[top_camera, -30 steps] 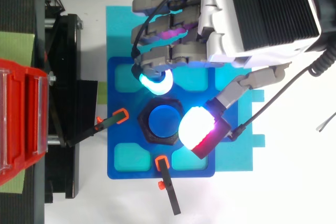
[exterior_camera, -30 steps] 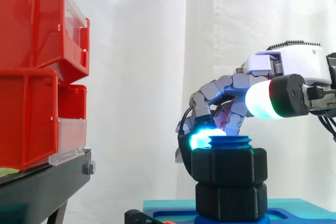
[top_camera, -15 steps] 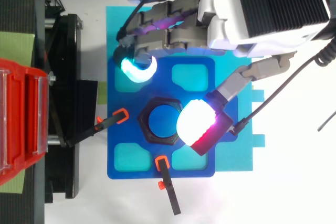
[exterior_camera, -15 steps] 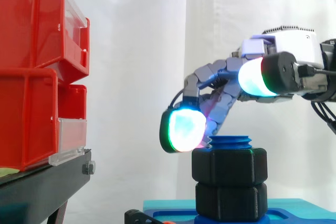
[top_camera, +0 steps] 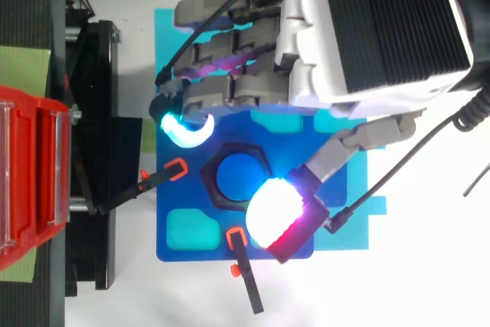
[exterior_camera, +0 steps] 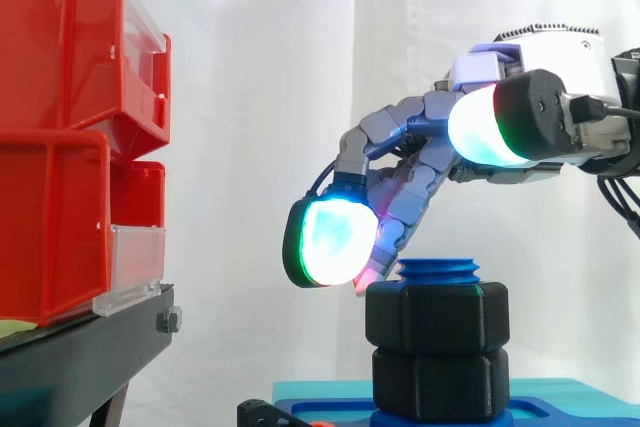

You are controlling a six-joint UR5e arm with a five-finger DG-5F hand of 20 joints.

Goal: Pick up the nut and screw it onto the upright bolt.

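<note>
A blue upright bolt (exterior_camera: 438,271) stands on a blue base plate (top_camera: 174,197). Two black hex nuts are threaded on it, one (exterior_camera: 436,315) on top of the other (exterior_camera: 440,383), and the bolt's top pokes out above them. From above, the upper nut (top_camera: 210,181) rings the bolt's blue end (top_camera: 233,178). My hand (exterior_camera: 420,162) hovers above and to the right of the bolt, open and holding nothing. Its fingers (top_camera: 222,97) reach left past the nut, with a cyan-green pad (exterior_camera: 330,240) beside the bolt's top. The thumb's glowing pad (top_camera: 269,216) hangs over the plate's near side.
Two stacked red bins (exterior_camera: 70,137) sit on a black stand (exterior_camera: 80,357) at the left. Two black clamps with orange tips (top_camera: 176,168) (top_camera: 237,237) hold the base plate, which lies on a cyan mat (top_camera: 168,28).
My hand has lifted off the upper nut and uncurled. Its fingers swung up and to the left, and the thumb pad slid toward the plate's front edge.
</note>
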